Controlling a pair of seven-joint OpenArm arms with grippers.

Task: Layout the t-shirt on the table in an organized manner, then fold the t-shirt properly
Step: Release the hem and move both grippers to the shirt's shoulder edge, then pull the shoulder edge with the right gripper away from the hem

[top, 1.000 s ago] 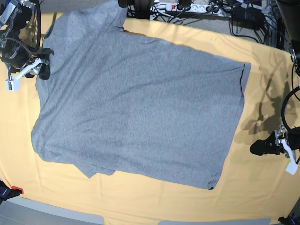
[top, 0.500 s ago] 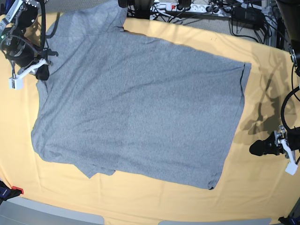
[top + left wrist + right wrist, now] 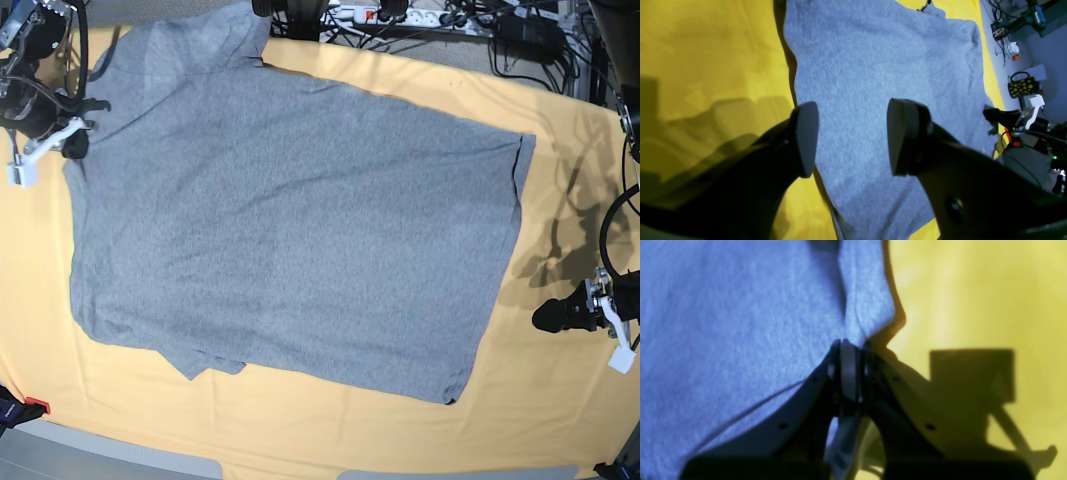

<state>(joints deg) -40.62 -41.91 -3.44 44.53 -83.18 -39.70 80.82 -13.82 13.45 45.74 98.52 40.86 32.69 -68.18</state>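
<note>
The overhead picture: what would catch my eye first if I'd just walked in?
A big grey t-shirt lies spread plain side up across most of the yellow-orange table. At its left edge in the overhead view, the right gripper is pinched shut on the shirt's edge. Opposite, the left gripper waits open over bare tabletop, clear of the cloth.

Beyond the far edge of the tabletop (image 3: 560, 420), a white power strip (image 3: 400, 14) lies among tangled black cables (image 3: 520, 45). In the left wrist view, a grey floor (image 3: 1045, 50) holds a black mug with yellow dots (image 3: 1023, 86), a white box (image 3: 1037, 71) and a teal power tool (image 3: 1033, 15). Bright overhead light throws sharp dark shadows across the yellow cloth.
</note>
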